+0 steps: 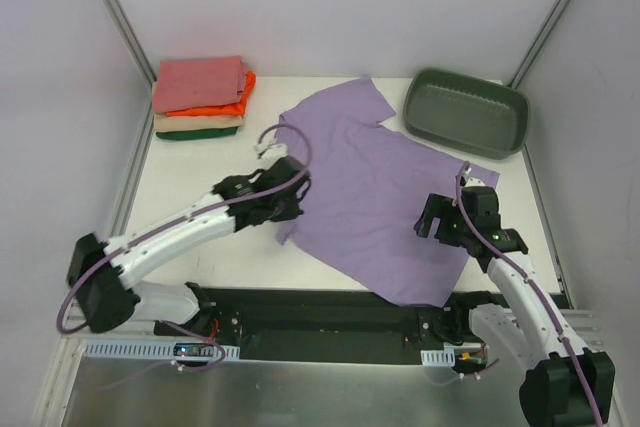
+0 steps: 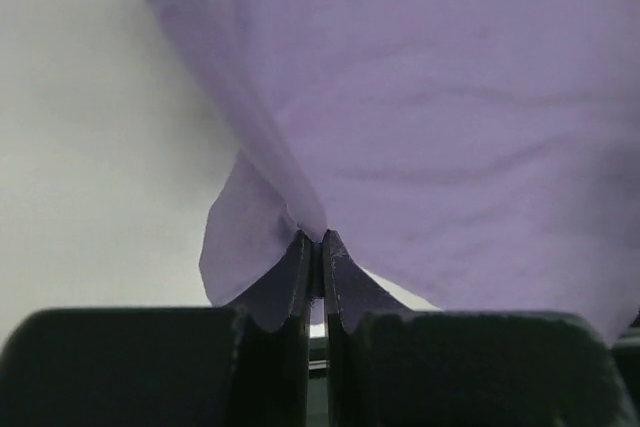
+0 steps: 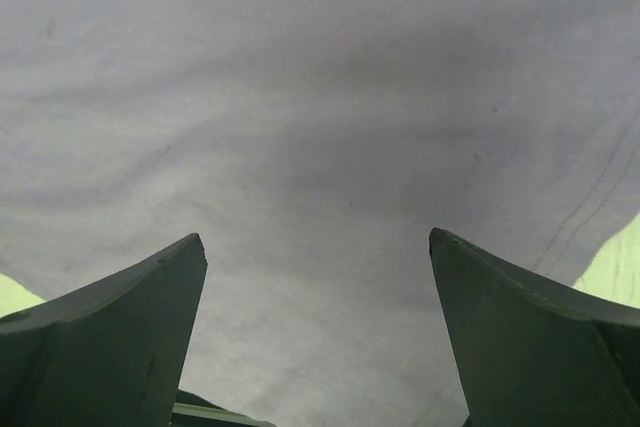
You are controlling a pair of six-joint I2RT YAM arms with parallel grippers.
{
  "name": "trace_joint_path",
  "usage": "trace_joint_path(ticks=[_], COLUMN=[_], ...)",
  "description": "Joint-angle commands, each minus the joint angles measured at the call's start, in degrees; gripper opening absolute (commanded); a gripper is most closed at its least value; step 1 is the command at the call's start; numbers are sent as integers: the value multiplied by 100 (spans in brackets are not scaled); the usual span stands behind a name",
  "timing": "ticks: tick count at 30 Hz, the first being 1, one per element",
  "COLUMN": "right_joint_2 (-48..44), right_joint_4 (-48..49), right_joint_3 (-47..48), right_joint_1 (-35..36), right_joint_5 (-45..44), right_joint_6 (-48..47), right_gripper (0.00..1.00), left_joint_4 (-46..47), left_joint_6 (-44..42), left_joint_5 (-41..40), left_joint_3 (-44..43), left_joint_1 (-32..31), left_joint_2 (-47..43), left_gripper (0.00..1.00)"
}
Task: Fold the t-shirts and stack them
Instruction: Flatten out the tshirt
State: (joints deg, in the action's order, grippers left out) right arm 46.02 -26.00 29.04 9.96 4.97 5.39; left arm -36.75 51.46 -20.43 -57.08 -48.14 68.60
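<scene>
A lavender t-shirt (image 1: 375, 192) lies spread on the white table, its lower hem hanging over the near edge. My left gripper (image 1: 292, 197) is shut on the shirt's left edge, pinching a fold of the lavender cloth (image 2: 300, 197) between its fingertips. My right gripper (image 1: 440, 219) is open, just above the shirt's right side; the cloth (image 3: 320, 147) fills its view between the spread fingers (image 3: 150, 307). A stack of folded t-shirts (image 1: 200, 97), salmon-pink on top, then orange, tan and dark green, sits at the back left.
A grey-green plastic tub (image 1: 465, 112) stands at the back right of the table (image 1: 190, 177). White walls with metal posts close in the table at the back and sides. The black base rail runs along the near edge.
</scene>
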Motion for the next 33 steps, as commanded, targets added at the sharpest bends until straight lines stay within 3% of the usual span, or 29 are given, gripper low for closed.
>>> trace_joint_path(ticks=[1, 8, 11, 14, 16, 25, 29, 33], right_joint_2=[-216, -550, -559, -489, -436, -287, -216, -111], right_joint_4=[-309, -547, -547, -547, -564, -485, -301, -169], right_joint_3=[296, 278, 269, 269, 287, 296, 234, 164], right_joint_1=[24, 6, -2, -11, -29, -29, -29, -29], right_joint_5=[-461, -1244, -1288, -1297, -1280, -982, -647, -304], right_joint_6=[24, 59, 59, 59, 59, 59, 85, 138], right_gripper=[96, 96, 96, 96, 96, 96, 96, 96], left_joint_4=[203, 396, 678, 739, 740, 941, 1415, 2048], left_joint_6=[-759, -1015, -1191, -1253, -1279, -525, -111, -83], left_joint_5=[459, 1426, 2015, 2131, 2078, 1173, 1102, 1119], left_joint_3=[-1162, -2596, -2825, -2844, -2704, -930, -95, 284], left_joint_1=[-721, -1391, -1391, -1391, -1391, -1365, -1172, -786], left_joint_2=[1512, 3386, 3756, 3880, 3776, 2361, 1913, 1631], left_gripper=[0, 0, 17, 41, 57, 89, 93, 88])
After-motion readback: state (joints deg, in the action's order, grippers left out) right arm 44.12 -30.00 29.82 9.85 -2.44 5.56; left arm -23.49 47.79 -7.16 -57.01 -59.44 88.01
